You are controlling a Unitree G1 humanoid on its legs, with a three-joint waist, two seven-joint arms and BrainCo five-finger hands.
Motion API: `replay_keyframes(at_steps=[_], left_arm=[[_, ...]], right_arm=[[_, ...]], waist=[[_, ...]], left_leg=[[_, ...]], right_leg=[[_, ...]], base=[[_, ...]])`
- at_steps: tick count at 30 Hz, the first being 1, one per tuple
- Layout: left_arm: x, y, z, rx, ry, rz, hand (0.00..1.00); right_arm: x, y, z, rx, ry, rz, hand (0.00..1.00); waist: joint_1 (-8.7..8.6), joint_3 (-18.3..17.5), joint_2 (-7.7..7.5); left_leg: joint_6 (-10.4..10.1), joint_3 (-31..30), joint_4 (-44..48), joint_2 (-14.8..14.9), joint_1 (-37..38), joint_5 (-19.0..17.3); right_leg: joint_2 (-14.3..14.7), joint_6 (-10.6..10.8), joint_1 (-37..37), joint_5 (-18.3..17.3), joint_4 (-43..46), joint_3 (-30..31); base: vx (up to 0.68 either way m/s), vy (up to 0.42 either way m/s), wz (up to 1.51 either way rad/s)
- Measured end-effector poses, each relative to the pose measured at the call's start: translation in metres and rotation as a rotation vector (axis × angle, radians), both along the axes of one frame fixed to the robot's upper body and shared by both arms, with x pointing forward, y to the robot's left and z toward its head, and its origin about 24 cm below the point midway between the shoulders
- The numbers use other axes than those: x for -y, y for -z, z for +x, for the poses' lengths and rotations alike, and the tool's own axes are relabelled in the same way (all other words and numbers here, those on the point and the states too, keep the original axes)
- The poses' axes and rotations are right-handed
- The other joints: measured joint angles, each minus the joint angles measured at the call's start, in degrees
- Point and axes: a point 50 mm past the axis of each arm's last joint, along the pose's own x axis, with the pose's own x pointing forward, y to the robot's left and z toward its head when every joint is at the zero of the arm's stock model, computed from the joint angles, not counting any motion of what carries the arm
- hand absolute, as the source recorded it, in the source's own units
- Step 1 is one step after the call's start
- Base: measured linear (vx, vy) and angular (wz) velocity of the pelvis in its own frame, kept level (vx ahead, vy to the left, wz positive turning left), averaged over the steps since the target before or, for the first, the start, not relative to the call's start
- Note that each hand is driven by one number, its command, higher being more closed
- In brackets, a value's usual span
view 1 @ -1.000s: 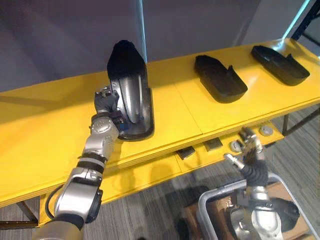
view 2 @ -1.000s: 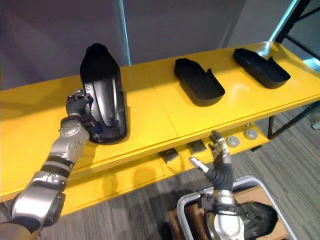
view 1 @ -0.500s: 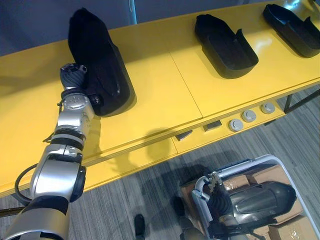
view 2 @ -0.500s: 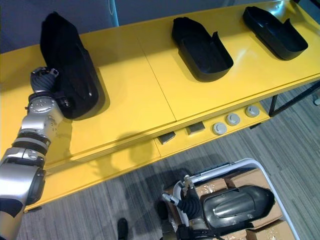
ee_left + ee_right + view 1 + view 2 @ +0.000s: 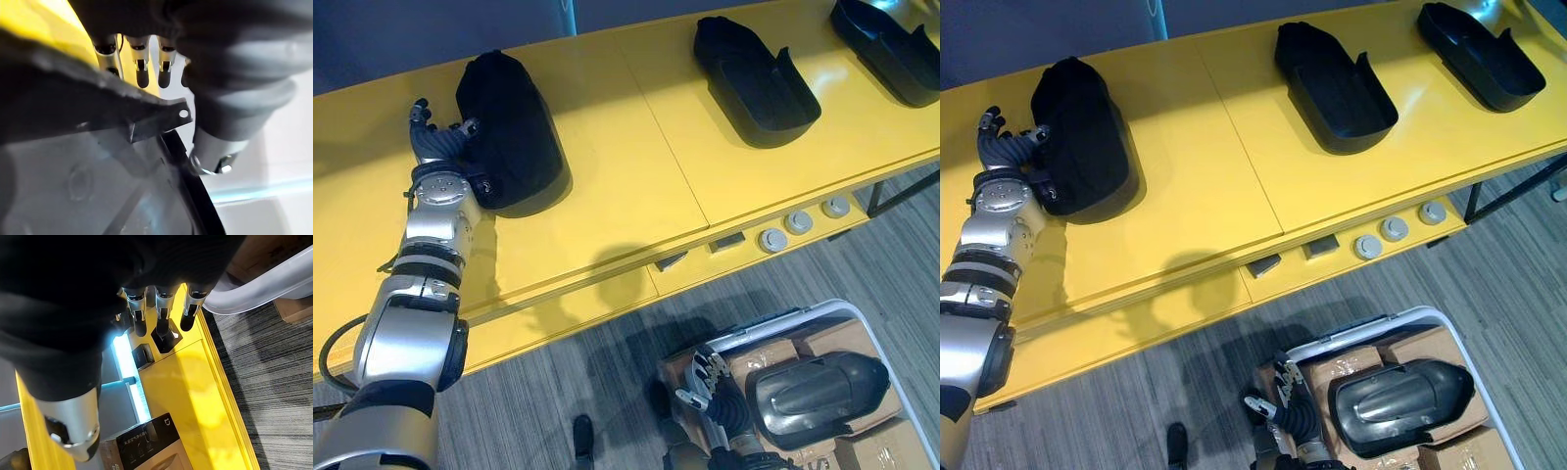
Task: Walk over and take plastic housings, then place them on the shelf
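A black plastic housing (image 5: 506, 137) lies open side up at the left of the yellow shelf (image 5: 607, 196). My left hand (image 5: 434, 147) rests against its left edge with fingers spread and straight, open; in the left wrist view the fingers (image 5: 142, 68) reach past the housing's rim (image 5: 122, 117). Two more black housings (image 5: 754, 78) (image 5: 891, 44) lie open side up further right on the shelf. Another housing (image 5: 818, 392), dark with a grey inside, lies in the white bin (image 5: 773, 328) on the floor. My right hand (image 5: 710, 377) hangs open just left of that bin.
Cardboard boxes (image 5: 881, 450) sit under the housing in the bin. Round discs (image 5: 798, 223) and small dark blocks lie on the shelf's lower board. Grey carpet (image 5: 587, 372) lies between shelf and bin. The right wrist view shows the bin's white rim (image 5: 264, 284) and the yellow shelf edge.
The left housing has gone from tilted up on edge to lying flat on the shelf. My left hand has opened and let go of it. The right hand has dropped beside the bin.
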Motion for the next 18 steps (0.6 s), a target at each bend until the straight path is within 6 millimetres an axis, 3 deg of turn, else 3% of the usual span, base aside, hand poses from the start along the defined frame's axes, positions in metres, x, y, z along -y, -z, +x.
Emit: replay_keyframes(at_steps=[5,12,18], left_arm=[[0.011,-0.012,-0.002,0.040,0.040,0.064,0.00],[0.055,-0.056,-0.026,0.308,0.126,0.229,0.00],[0.084,-0.040,-0.047,0.477,0.295,0.158,0.00]], right_arm=[[-0.001,0.000,0.000,0.002,-0.011,0.002,0.00],[0.003,-0.001,0.002,0.011,-0.011,-0.004,0.00],[0.012,-0.003,0.007,0.025,0.019,-0.021,0.00]], waist=[[0.01,-0.09,-0.10],[0.50,-2.12,-0.31],[1.22,-7.12,-0.04]], left_leg=[[0.00,-0.07,0.00,0.00,1.61,0.00],[-0.04,-1.17,0.01,0.01,3.50,0.09],[-0.05,-3.37,-0.05,-0.12,5.38,0.08]], right_leg=[[-0.05,0.00,1.79,-0.01,-0.17,-0.13],[-0.15,0.00,4.38,-0.03,-0.60,-1.29],[-0.48,0.16,7.60,-0.44,-1.26,-3.44]], base=[[0.01,0.024,0.01],[0.01,0.032,0.08],[0.03,0.032,0.18]])
